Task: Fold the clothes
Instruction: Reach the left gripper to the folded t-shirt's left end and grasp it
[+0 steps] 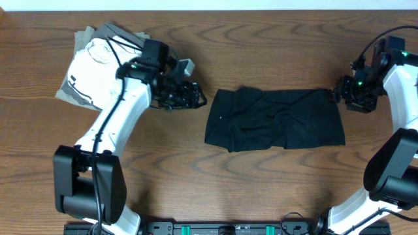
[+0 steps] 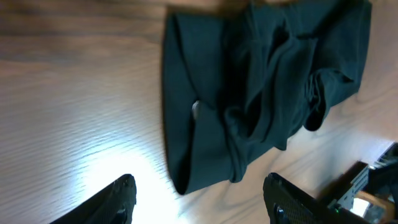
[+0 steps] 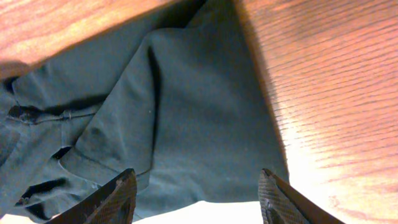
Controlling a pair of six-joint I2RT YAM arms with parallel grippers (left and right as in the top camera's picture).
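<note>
The black shirt (image 1: pixel 274 119) lies in a rumpled, roughly rectangular fold in the middle of the wooden table. It fills the top of the left wrist view (image 2: pixel 261 93) and most of the right wrist view (image 3: pixel 161 112). My left gripper (image 1: pixel 189 96) is open and empty, just left of the shirt's left edge; its fingers (image 2: pixel 199 199) hang apart over bare wood. My right gripper (image 1: pixel 341 93) is open and empty at the shirt's upper right corner, its fingers (image 3: pixel 196 196) spread above the fabric.
A stack of folded garments, a white one (image 1: pixel 98 62) on grey ones, lies at the back left behind the left arm. Bare wooden table (image 1: pixel 209 183) stretches in front of the shirt. The right arm's base stands at the right edge.
</note>
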